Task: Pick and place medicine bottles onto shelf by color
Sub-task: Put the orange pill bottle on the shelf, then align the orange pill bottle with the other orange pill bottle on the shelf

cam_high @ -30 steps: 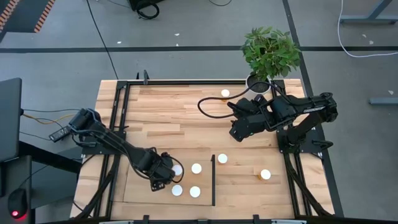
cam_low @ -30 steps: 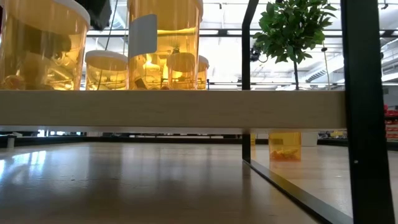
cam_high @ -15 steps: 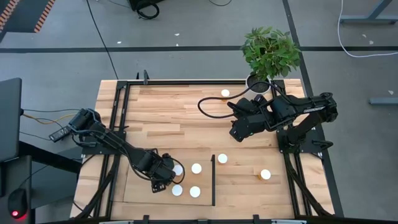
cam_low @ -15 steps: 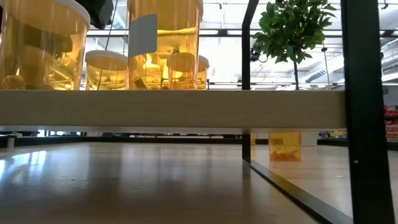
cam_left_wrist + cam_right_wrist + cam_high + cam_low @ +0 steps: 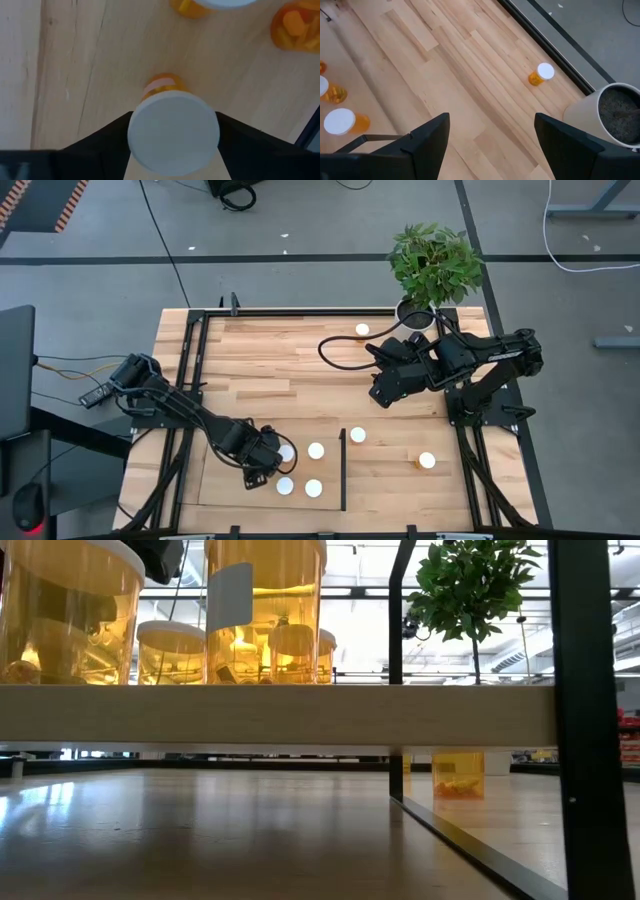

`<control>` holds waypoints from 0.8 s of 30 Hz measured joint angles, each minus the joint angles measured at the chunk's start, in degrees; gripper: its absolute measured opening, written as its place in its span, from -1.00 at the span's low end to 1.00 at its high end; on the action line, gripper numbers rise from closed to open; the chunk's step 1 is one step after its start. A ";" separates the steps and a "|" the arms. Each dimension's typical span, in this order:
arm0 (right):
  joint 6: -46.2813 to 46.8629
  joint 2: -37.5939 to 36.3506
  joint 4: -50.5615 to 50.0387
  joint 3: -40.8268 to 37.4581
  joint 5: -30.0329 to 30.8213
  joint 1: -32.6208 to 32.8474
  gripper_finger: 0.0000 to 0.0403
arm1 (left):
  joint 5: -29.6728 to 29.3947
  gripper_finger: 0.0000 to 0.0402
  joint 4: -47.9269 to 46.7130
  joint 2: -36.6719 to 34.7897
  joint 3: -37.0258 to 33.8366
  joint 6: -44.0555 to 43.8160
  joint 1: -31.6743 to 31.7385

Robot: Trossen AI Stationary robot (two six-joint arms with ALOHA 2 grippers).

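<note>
A bottle (image 5: 173, 131) is seen standing on the shelf (image 5: 225, 488), w/ its white cap between the fingers of the left end effector (image 5: 266, 459); the jaws flank it, but whether it is gripped or freed cannot be told. Four more bottles (image 5: 315, 451) stand just right of it on the shelf. Step in hand is judged to be a placement at the shelf's near-left part. Next, the jaws would need spreading fully and a straight lift, so neighbours are not knocked.

Off the shelf, bottles are left by the divider (image 5: 358, 435), near right (image 5: 427, 460) and far by the plant pot (image 5: 362, 330). The right end effector (image 5: 384, 385) is held spread and empty over the worktop (image 5: 280, 360), right of centre.
</note>
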 joint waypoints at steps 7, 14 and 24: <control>0.69 0.00 0.00 0.00 -0.11 0.00 0.48 | 0.43 0.48 -1.83 -0.74 2.32 0.04 0.00; -1.26 -0.02 0.04 -0.53 -3.30 1.40 0.48 | -0.83 0.51 -7.31 -0.76 9.68 1.77 -0.04; -4.08 -0.43 11.05 -18.23 -15.42 5.89 0.48 | -2.45 0.51 -11.15 -0.76 14.01 1.82 -0.12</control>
